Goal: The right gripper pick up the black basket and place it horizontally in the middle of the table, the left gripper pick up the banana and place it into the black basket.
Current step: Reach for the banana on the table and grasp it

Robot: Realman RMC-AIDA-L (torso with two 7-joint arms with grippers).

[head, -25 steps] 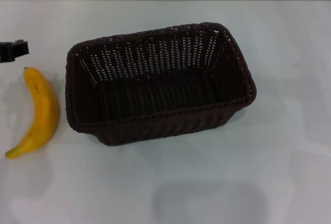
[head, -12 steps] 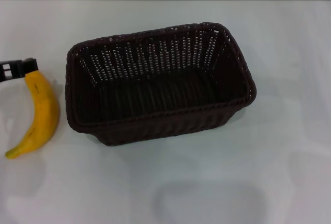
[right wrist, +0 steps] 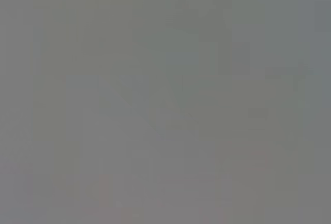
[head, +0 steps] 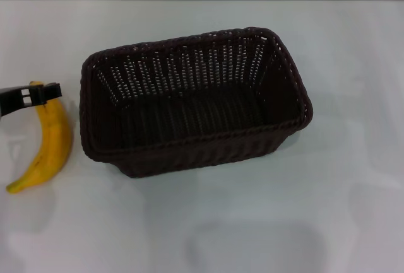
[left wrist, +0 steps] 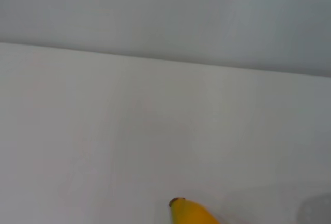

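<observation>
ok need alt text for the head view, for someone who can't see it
A large black basket sits open side up in the middle of a white table, empty. To its left lies a yellow banana, with the left claw over the banana's far end.

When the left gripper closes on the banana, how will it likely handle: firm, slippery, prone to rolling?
The banana looks ripe yellow, so probably firm but bruisable under a hard squeeze. Its smooth skin may slip. Lying curved on the table, it would likelier pivot than roll. The left gripper is at its far end.
</observation>
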